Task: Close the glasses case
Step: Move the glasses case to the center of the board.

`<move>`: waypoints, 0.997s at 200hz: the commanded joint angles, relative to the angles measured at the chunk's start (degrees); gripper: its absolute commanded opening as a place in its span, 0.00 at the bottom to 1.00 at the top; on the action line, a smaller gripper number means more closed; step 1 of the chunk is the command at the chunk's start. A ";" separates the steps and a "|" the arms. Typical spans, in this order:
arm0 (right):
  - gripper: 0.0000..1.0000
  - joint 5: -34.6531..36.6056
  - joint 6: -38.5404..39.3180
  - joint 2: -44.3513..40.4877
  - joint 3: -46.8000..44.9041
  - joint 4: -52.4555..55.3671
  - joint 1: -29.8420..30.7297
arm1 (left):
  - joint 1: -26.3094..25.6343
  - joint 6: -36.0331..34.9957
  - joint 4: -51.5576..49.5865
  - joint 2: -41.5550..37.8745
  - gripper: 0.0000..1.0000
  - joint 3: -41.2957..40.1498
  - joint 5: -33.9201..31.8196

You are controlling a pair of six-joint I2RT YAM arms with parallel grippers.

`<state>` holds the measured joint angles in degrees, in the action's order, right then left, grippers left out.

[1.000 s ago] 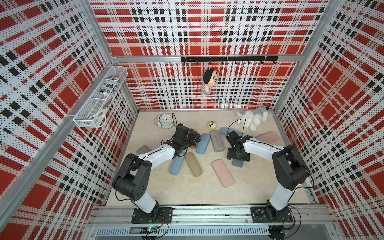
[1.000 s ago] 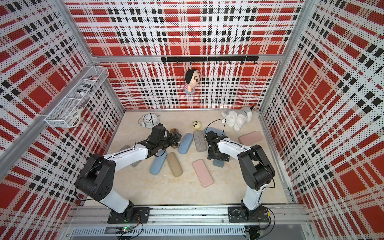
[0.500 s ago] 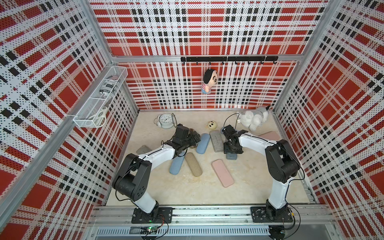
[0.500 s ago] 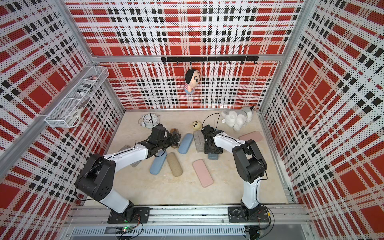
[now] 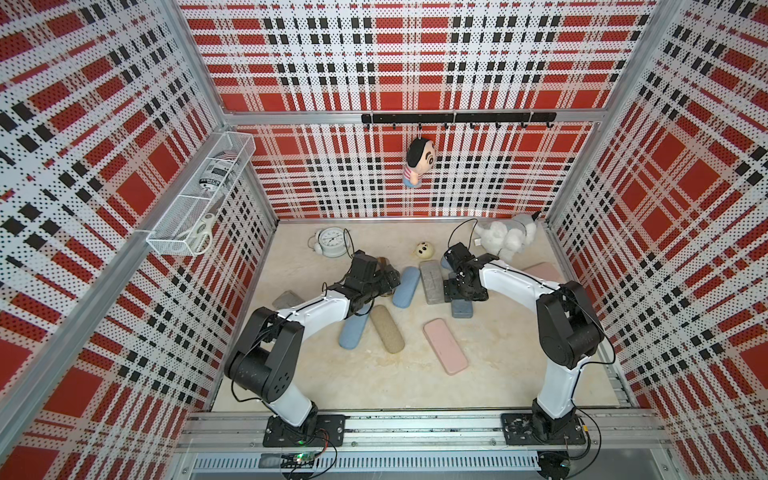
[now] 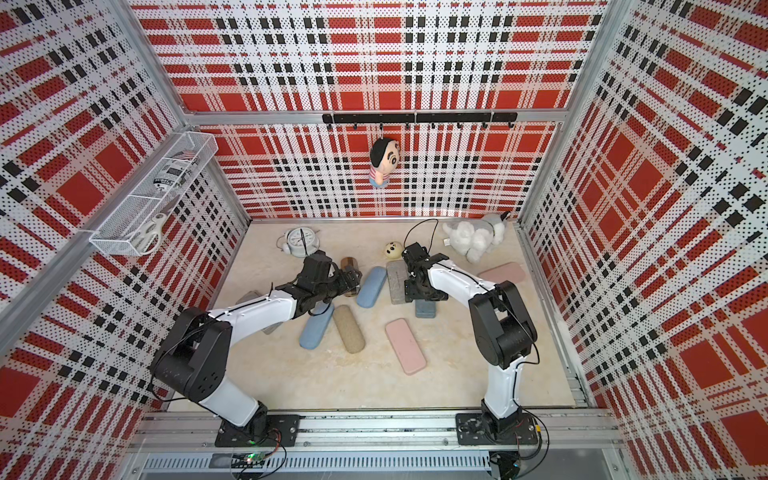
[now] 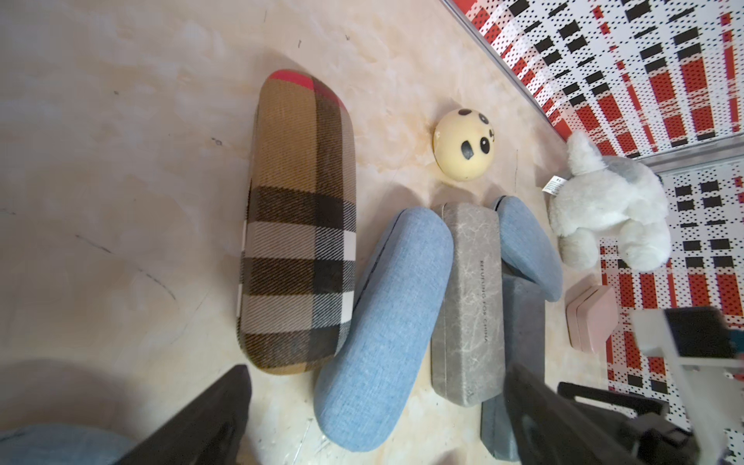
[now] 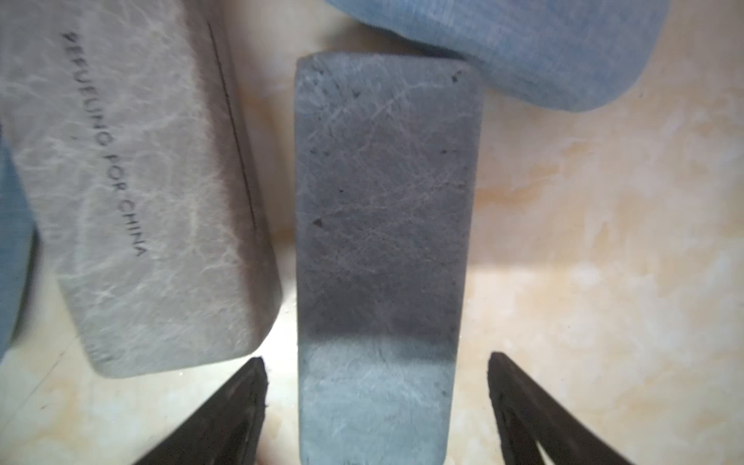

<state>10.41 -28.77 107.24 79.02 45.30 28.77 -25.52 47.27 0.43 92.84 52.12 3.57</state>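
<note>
The dark grey glasses case [image 8: 378,241] lies flat on the marbled beige worktop [image 8: 604,241] near the middle of the cell, on the right arm's side, and it appears shut, showing only its scuffed top face. In both top views [image 5: 462,308] [image 6: 425,308] just its near end shows from under the right arm's wrist. The right gripper [image 8: 376,358] hangs over that end with its jaws spread wide, one finger along each long side of the case; a strip of bare worktop shows between each fingertip and the case's edge, so it has hold of nothing. A light grey case printed "FOR CHINA" [image 8: 141,181] lies just beside the dark one, a narrow gap between them, and a blue fabric case [image 8: 523,40] overlaps the dark case's far corner. The left gripper [image 7: 374,368] is spread wide too and holds nothing; it hovers above the near end of a second blue fabric case [image 7: 382,322], which lies between a closed plaid case [image 7: 298,225] and the light grey one. Toward the back wall sit a cream panda-face ball [image 5: 424,249], a white plush dog [image 5: 505,239] and an alarm clock [image 5: 330,242]. Nearer the arm bases lie a pink case [image 5: 444,347], a tan case [image 5: 386,328] and a third blue case [image 5: 353,332].
</note>
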 commanded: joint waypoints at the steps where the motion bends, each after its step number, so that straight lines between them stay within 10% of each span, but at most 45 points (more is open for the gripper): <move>1: 0.89 -0.41 2.49 0.08 4.34 0.58 1.58 | 0.27 -0.33 0.72 -1.99 0.98 -1.40 -0.55; 151: 0.92 -6.11 3.13 14.83 13.78 -2.86 3.83 | 3.53 0.17 0.36 -8.17 0.98 -7.71 -0.89; 199: 0.73 -6.53 1.05 13.79 11.21 -4.00 3.85 | 3.55 0.20 0.67 -8.28 0.98 -8.47 -0.67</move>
<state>4.45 -25.80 121.32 92.60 42.72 32.47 -22.41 47.55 0.47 85.65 44.62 2.94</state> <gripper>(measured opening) 0.782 0.983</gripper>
